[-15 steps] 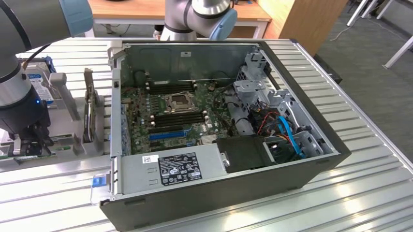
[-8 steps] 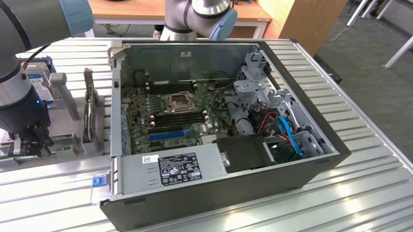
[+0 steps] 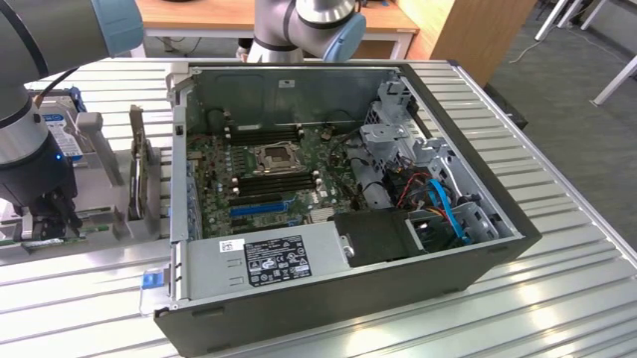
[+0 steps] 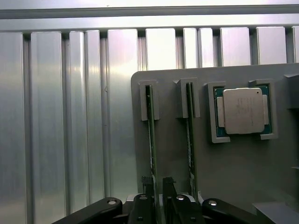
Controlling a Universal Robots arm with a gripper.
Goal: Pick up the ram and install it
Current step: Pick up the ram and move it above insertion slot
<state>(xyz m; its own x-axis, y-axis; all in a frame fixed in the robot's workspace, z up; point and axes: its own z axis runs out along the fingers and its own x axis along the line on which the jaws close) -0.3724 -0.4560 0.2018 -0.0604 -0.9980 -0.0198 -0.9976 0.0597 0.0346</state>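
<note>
The claw (image 4: 158, 189) is straddling the ram (image 4: 151, 130) in its holder (image 4: 224, 177), lower left of the exterior view, grip impossible to tell; lifting and installing are remaining.

— What colour is the ram (image 4: 151, 135)?
— Green; its holder (image 4: 233, 163) is plain grey.
— And the table (image 4: 70, 116)?
— Silver, striped with long ribs. The processor (image 4: 243, 110) is silver on a green border, the motherboard (image 3: 214, 212) green too.

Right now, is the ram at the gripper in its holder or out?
In: the ram stands edgewise, slotted in the grey holder, gripper right at it.
</note>
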